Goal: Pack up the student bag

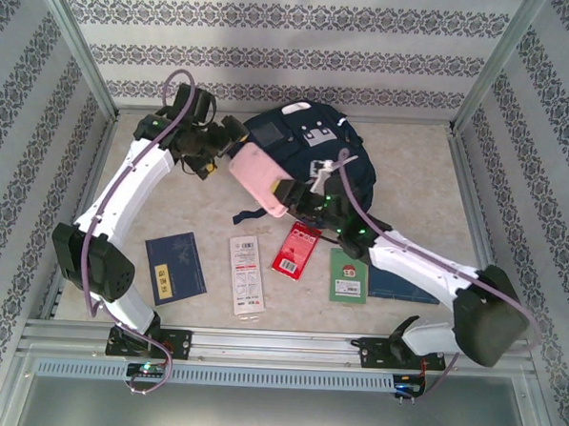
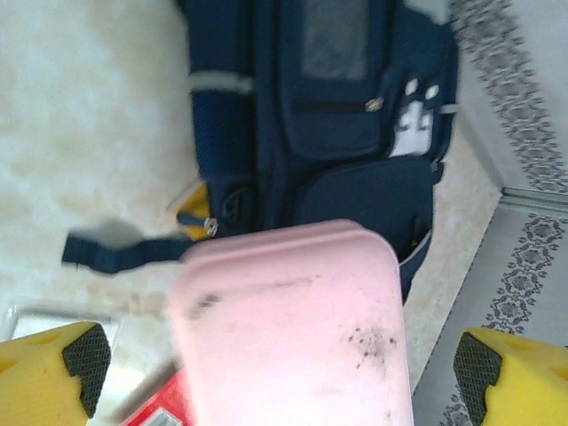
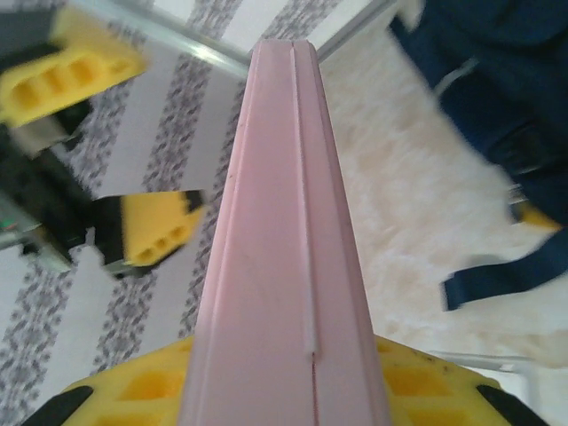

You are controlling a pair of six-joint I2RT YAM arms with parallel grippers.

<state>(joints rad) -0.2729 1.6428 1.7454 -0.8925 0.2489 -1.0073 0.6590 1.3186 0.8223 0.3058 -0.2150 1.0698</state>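
Your right hand (image 3: 293, 386) pinches one end of the pink case (image 3: 284, 222) and holds it in the air over the near left edge of the bag (image 1: 312, 138). Your left hand (image 2: 280, 359) is spread wide, with a finger on either side of the case and clear of it. You see the bag lying on the surface (image 1: 410, 191), with books (image 1: 175, 267) in a row on the bag's near side.
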